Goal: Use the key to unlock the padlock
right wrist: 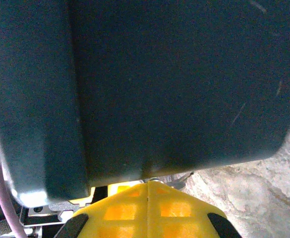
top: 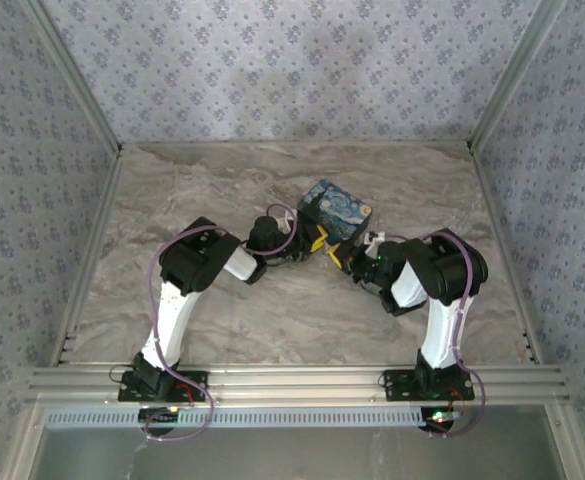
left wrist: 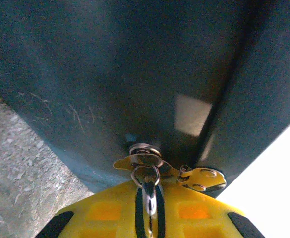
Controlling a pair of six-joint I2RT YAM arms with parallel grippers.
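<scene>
Left pincer (left wrist: 149, 218) is shown pinching the key (left wrist: 145, 161), seated in the padlock (left wrist: 125, 69) straight ahead; right pincer (right wrist: 147, 206) is pressed together beside it.

The top camera looks down from above the near edge over the whole table (top: 272, 310). Both wrist cameras face the padlock (top: 336, 210) very close, from left and right.

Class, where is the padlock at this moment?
Top view: the padlock sits right of centre on the table, just beyond the left gripper and right gripper.
</scene>
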